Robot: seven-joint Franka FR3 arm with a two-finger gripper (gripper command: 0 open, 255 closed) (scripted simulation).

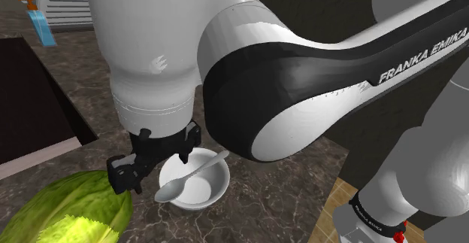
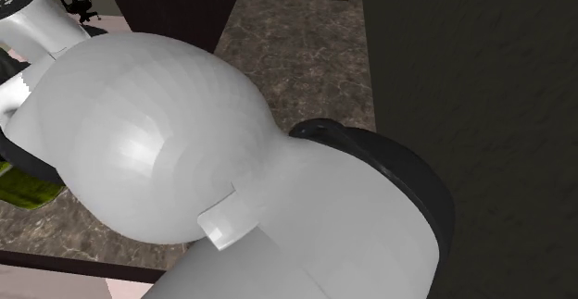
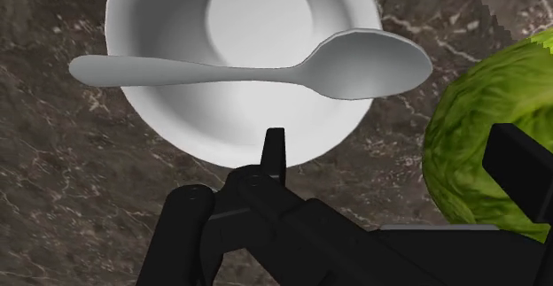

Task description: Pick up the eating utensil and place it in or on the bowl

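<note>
**Spoon** [image 3: 266,70] [image 1: 192,177]: plain grey-white and smooth, with an oval scoop and a slim tapering handle. It lies flat across the bowl's rim, both ends overhanging, with the scoop on the side toward the cabbage. Nothing grips it.

**Bowl** [image 3: 168,27] [image 1: 214,194]: white, round and glossy, with a flat inner base. It stands on the table.

**Table** [image 3: 53,178] [image 1: 263,204] [image 2: 296,56]: dark brown, stone-like, with pale veins.

**Cabbage** [image 3: 487,125] [image 1: 68,211] [image 2: 23,188]: a green, rounded head with a crinkled leaf texture. It sits just beside the bowl, on the shoulder view's left.

**End effector** [image 3: 397,156] [image 1: 124,177]: all black and released, fingers standing apart and clasping nothing. It points down at the table. In the wrist view one finger sits before the bowl's rim and the other over the cabbage.

**Arm** [image 1: 316,76]: white shells with a dark joint band, lettered FRANKA EMIKA. It arches in from the shoulder view's right and drops a vertical white link to the hand. The second exterior view has a bulbous white arm shell close up.

**Far left of the shoulder view**: a white ribbed appliance [image 1: 64,8] and a blue bottle [image 1: 43,27].
</note>
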